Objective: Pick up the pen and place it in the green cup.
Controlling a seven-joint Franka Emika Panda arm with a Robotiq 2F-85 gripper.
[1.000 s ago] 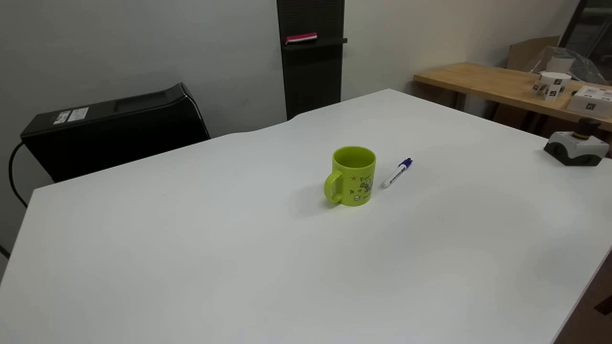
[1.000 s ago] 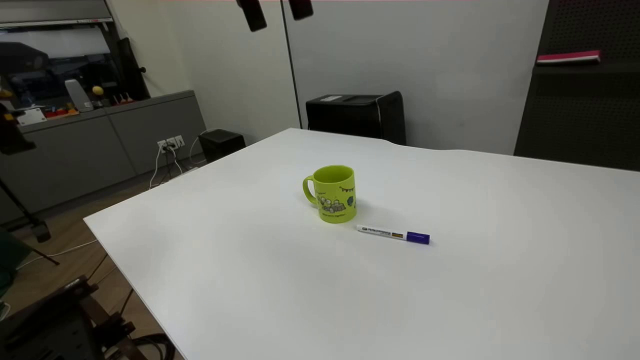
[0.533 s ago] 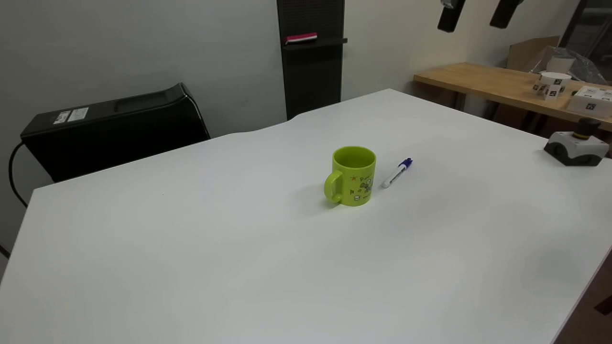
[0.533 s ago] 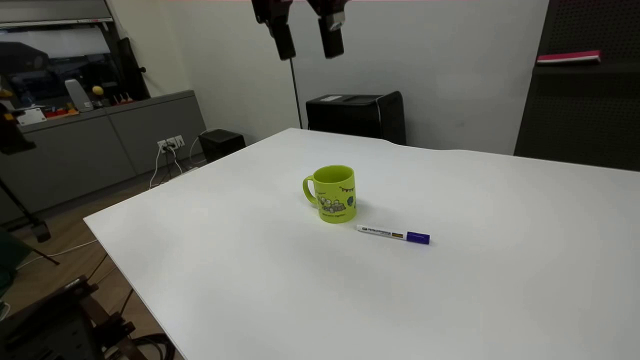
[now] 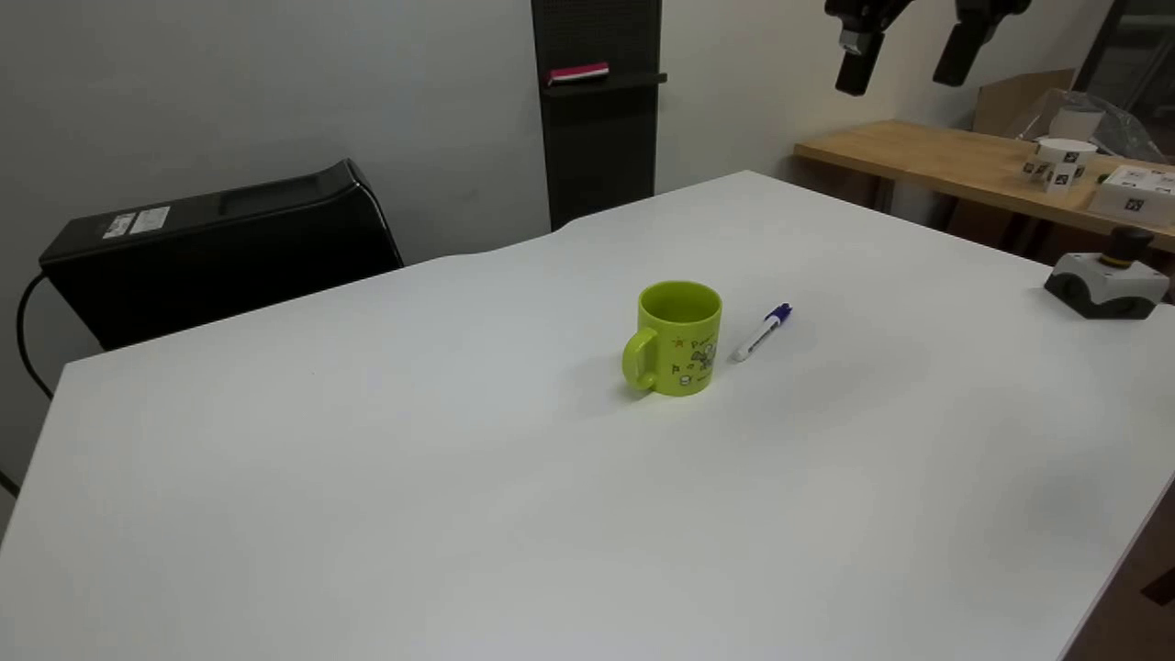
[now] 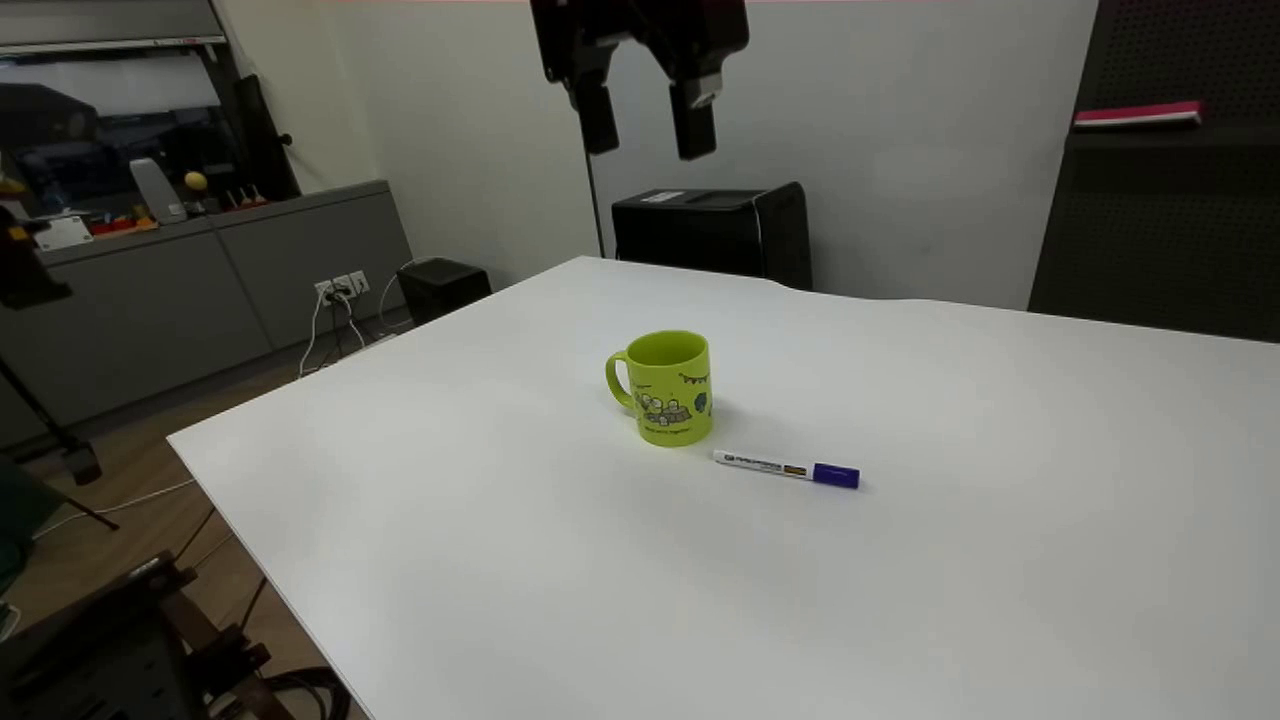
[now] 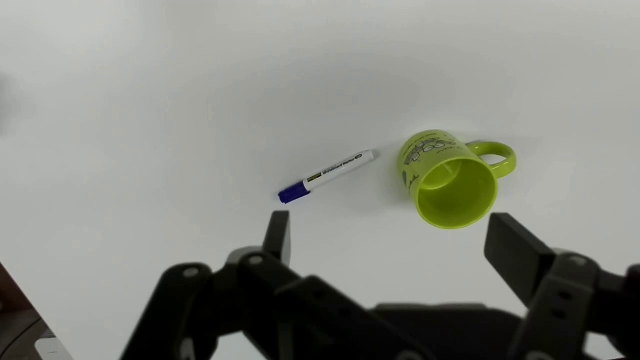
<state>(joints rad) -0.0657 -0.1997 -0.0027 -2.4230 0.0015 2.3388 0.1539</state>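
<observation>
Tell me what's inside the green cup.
Inside the green cup, the wrist view shows only bare wall and, apparently, part of the bottom; the cup's own side covers the rest.

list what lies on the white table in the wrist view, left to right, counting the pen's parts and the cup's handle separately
pen's blue cap → pen's white barrel → green cup's body → green cup's handle

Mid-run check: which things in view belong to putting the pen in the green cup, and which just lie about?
For the job:
pen
green cup
gripper, open

Not in the job:
pink-and-white item
box with black knob
white patterned box
</observation>
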